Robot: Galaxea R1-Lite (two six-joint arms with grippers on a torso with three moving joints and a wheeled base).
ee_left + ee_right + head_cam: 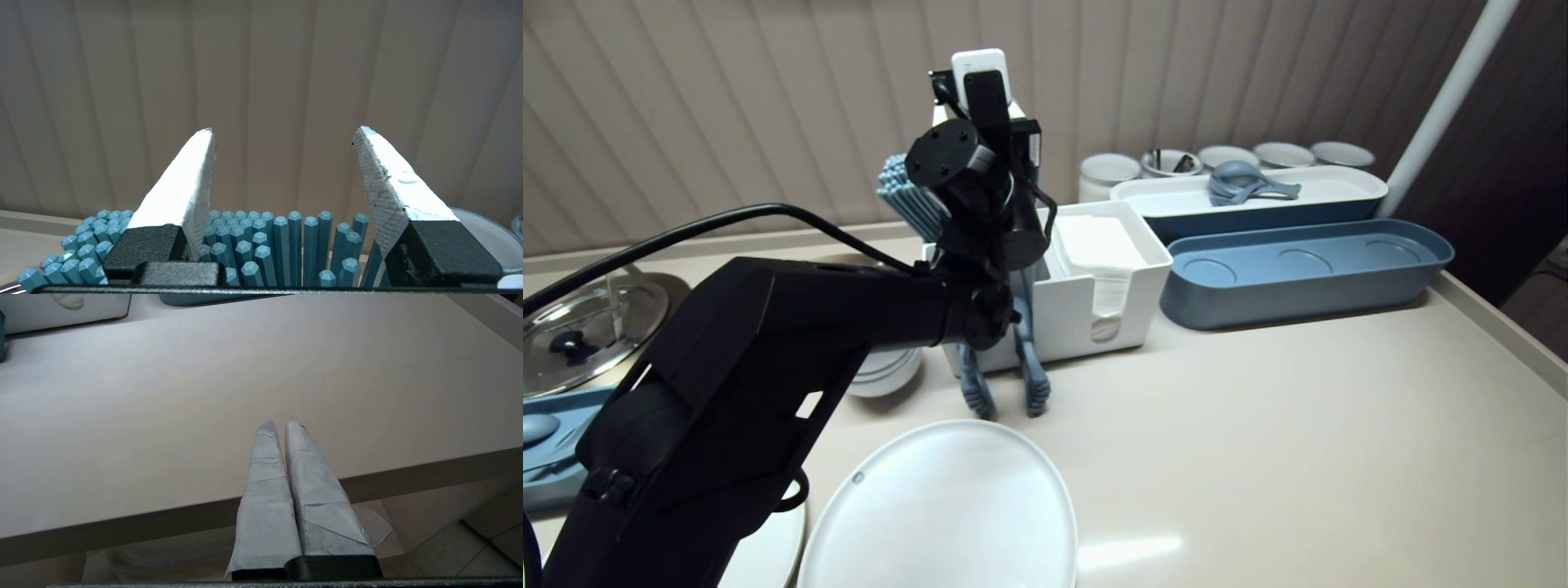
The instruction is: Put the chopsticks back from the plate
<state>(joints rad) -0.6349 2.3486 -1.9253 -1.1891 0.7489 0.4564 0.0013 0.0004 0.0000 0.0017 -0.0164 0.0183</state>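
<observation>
1. At the far left of the worktop [1298, 425] lies one glass lid [584, 322] with a dark knob. In front of it is one flat blue tray [556, 482] carrying one blue spoon [538, 426].
2. Under the left arm sits one stack of white bowls [886, 376]; how many are in it cannot be told. There are two white plates: a large plate [947, 506] at the near edge and a second plate [772, 543], mostly hidden by the arm.
3. One white organiser box [1062, 327] stands mid-worktop. Its left compartment is packed with blue chopsticks [907, 200], too many to count, and its right compartment holds one pile of white napkins [1098, 241].
4. One pair of blue tongs [976, 392] leans against the box front, with two ridged ends on the worktop.
5. At the right, five white cups [1107, 167] line the wall. Before them is one long white tray [1339, 192] holding nested blue scoops [1245, 181], and one long blue tray [1307, 269] with three round recesses.
6. The left claw [284, 134] is spread wide and holds nothing. It sits level just above the chopstick ends, pointing at the wall and touching none of them.
7. The right claw [280, 424] is pressed closed and empty, low at the worktop's near edge, well apart from everything.
</observation>
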